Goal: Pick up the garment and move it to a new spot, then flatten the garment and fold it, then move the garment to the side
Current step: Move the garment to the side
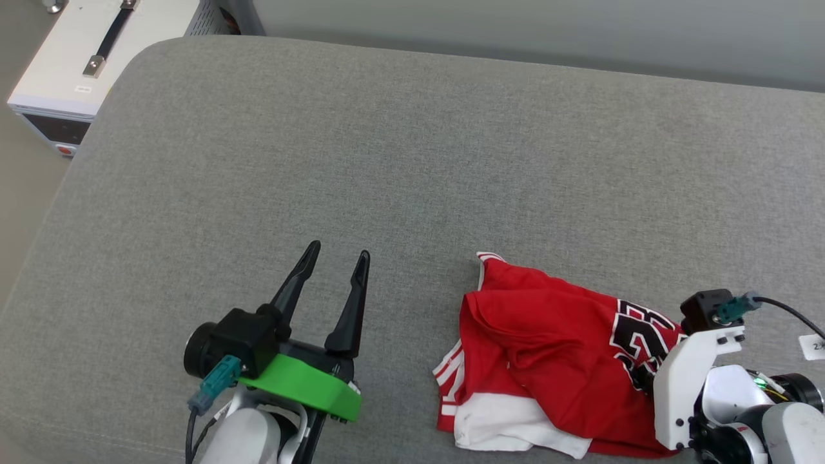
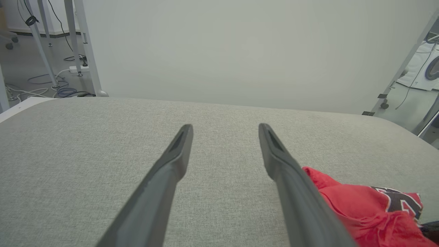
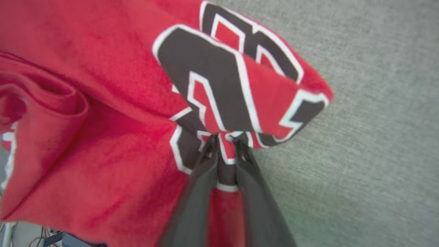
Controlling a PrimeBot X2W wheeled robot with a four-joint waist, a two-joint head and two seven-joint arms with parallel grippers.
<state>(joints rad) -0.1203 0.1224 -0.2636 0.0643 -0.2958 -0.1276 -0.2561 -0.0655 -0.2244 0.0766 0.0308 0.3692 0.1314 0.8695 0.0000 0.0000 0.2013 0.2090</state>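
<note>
The garment (image 1: pixel 548 361), a red jersey shirt with white sleeve parts and black white-outlined lettering, lies crumpled on the grey cushion (image 1: pixel 412 161) at the front right. In the right wrist view my right gripper (image 3: pixel 224 142) is shut on a fold of the garment (image 3: pixel 103 137) at the lettering, cloth pinched between the two dark fingers. In the head view the right wrist (image 1: pixel 709 374) covers the garment's right edge and hides the fingers. My left gripper (image 1: pixel 338 258) stands open over bare cushion to the garment's left, holding nothing. The garment (image 2: pixel 363 206) lies to the right of the open left gripper (image 2: pixel 224 128) in the left wrist view.
A white box with a black handle (image 1: pixel 97 51) stands off the cushion's far left corner. Behind the cushion rises a pale wall (image 2: pixel 240 51). Metal legs and cables (image 2: pixel 58 68) stand on the floor at the left, and a wheeled frame (image 2: pixel 404 68) at the right.
</note>
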